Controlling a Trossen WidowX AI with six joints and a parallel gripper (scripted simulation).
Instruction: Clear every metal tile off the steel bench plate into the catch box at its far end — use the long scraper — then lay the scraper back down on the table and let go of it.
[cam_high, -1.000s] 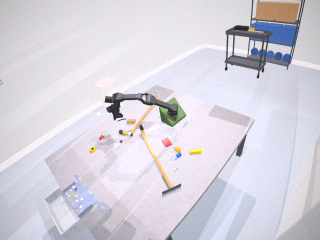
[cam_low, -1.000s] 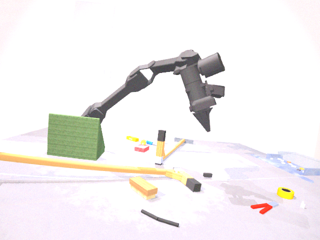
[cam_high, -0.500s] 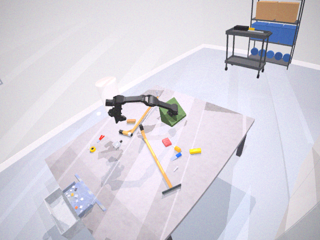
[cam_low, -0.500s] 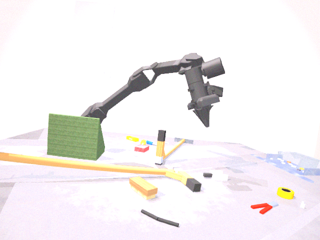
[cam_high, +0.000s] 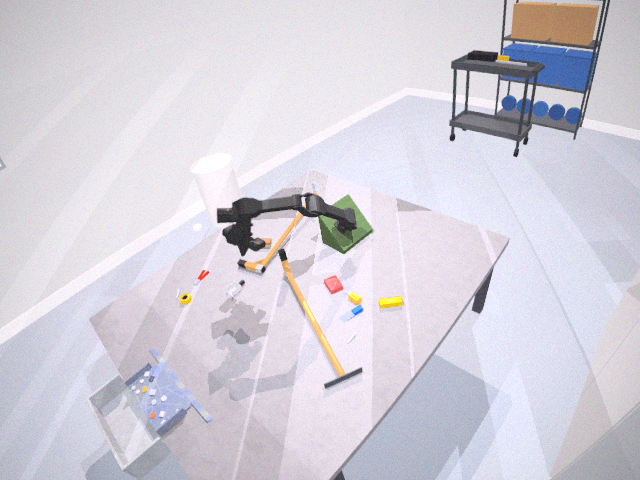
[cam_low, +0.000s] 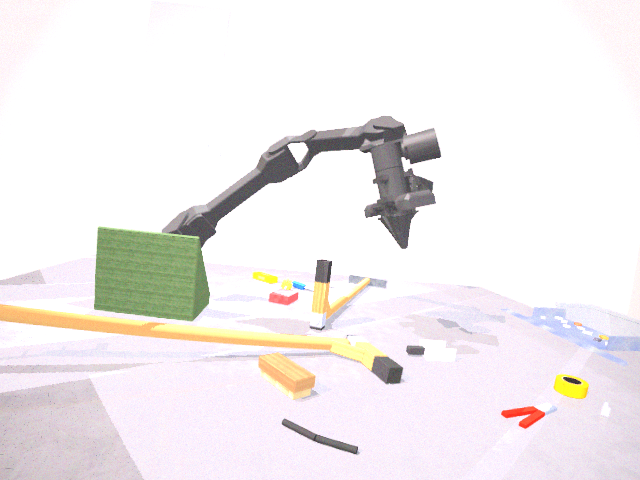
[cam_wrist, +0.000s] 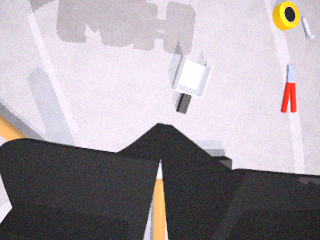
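Note:
My gripper is shut and empty, pointing down high above the table. A long scraper with an orange handle, black grip end and wide dark blade lies across the table. Another long orange-handled tool with a bent grip lies nearer the gripper; its far end is unclear. An orange handle shows below through the gap between the fingers. The bluish bench plate bears several small white, orange and dark tiles. The pale catch box adjoins its far end.
A white scoop-like piece, red pliers and yellow tape lie near the gripper. A green wedge stands by the arm's base. A red block lies beside the scraper.

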